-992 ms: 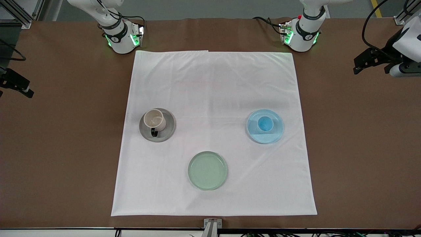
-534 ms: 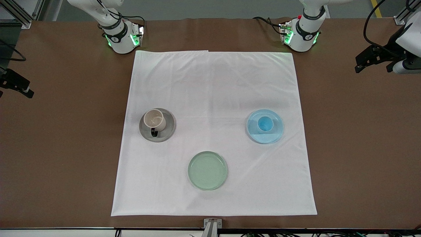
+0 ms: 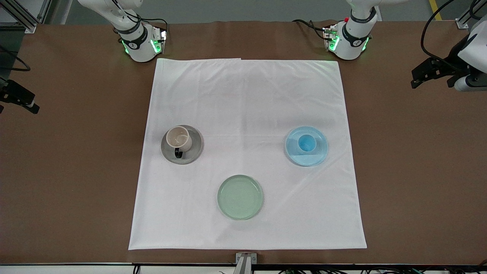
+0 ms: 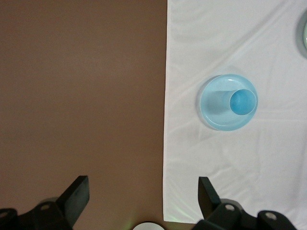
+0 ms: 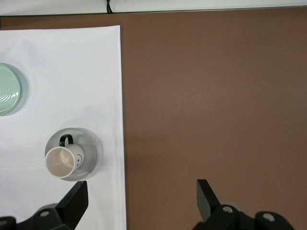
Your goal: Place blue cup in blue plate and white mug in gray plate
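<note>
Comparing with a second ago, you see only the left gripper drifting slightly at the frame's right edge, fingers spread wide and empty; the right gripper, wide too, waits. Your small light-blue tapered cup stands in the round light-blue plate at centre right, the cream black-handled mug in the round gray plate at centre left: both placements look done

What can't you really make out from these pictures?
- Right hand: the front view's edge cuts it off, leaving only a dark tip; its own wrist view shows just two open fingers.
- Left hand: half cut off at the front view's edge.
- White mug: it hides part of the gray plate.
- Blue cup: it hides the blue plate beneath it.
</note>
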Controlling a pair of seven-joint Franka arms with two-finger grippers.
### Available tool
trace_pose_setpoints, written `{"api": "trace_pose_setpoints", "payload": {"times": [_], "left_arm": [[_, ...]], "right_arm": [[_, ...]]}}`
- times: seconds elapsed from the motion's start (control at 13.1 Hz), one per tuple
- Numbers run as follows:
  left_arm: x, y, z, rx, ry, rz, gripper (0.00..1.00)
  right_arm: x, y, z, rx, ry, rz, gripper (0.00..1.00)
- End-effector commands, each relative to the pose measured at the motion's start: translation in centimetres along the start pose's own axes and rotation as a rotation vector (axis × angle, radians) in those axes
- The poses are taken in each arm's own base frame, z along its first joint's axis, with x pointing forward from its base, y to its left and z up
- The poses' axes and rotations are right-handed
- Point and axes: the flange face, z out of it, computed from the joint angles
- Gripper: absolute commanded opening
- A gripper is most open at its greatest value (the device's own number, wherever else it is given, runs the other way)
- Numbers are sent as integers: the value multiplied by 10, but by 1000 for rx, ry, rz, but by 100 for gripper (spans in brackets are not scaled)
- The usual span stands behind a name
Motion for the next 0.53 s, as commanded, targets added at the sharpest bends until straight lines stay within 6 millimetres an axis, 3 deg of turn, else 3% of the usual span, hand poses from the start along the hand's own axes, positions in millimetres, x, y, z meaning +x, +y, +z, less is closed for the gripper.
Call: {"api": "trace_pose_setpoints", "payload": {"times": [0.0, 0.46], "left_arm": [[4, -3, -5, 17, 10, -1, 100], [2, -5, -7, 16, 11, -4, 100]], "right_arm": [[2, 2, -3, -10, -3, 3, 100], [2, 3, -3, -11, -3, 5, 100]]}}
